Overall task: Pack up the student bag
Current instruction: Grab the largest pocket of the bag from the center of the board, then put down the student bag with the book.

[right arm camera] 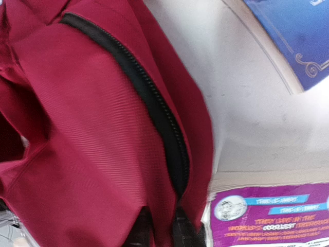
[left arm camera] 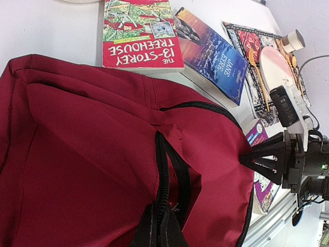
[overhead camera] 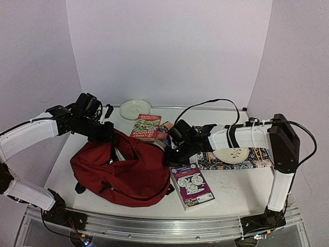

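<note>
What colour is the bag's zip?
Black zip on the dark red student bag; shows best in the right wrist view.

White table [overhead camera: 236, 193] bearing: red "13-Storey Treehouse" book [left arm camera: 140, 33], lying flat; blue "Jane Eyre" book [left arm camera: 213, 56] just beside it; purple-covered book [overhead camera: 191, 186] near the front edge; patterned placemat [overhead camera: 216, 164] carrying a pale plate [overhead camera: 231, 154] and an orange fork [left arm camera: 256, 72]; second round plate [overhead camera: 135, 109] by the far wall.
</note>
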`<state>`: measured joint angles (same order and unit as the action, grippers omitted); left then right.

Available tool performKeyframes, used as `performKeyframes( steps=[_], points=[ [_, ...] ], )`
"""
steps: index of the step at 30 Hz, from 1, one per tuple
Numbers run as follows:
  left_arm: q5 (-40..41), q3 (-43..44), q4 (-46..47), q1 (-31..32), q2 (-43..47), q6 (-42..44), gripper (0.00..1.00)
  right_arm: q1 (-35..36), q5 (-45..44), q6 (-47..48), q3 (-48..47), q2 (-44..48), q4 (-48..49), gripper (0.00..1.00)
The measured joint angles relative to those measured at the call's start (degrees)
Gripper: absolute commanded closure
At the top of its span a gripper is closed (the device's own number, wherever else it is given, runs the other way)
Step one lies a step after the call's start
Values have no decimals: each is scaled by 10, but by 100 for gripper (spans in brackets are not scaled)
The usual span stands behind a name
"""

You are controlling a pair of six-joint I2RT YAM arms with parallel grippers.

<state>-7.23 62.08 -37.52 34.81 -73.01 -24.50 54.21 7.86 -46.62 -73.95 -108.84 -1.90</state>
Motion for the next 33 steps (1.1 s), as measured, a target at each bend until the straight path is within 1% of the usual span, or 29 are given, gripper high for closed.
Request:
performKeyframes(
  steps=[7, 14, 21, 23, 28, 33],
  points=[
    [9, 0, -1, 0, 2, 9, 100, 2, 22, 12, -40, 5, -5, 100],
    [16, 4, -5, 0, 6, 29, 100, 2, 29, 26, -92, 35, -35, 100],
    [60, 40, -40, 0, 10, 54, 100, 2, 33, 40, -142, 67, -59, 100],
    [61, 49, -45, 0, 10, 58, 100, 2, 30, 43, -145, 76, -63, 100],
    [32, 60, -50, 0, 5, 62, 100, 2, 3, 51, -141, 90, -86, 100],
    [-21, 61, -48, 2, -21, 55, 100, 1, -39, 57, -97, 112, -107, 100]
  ],
)
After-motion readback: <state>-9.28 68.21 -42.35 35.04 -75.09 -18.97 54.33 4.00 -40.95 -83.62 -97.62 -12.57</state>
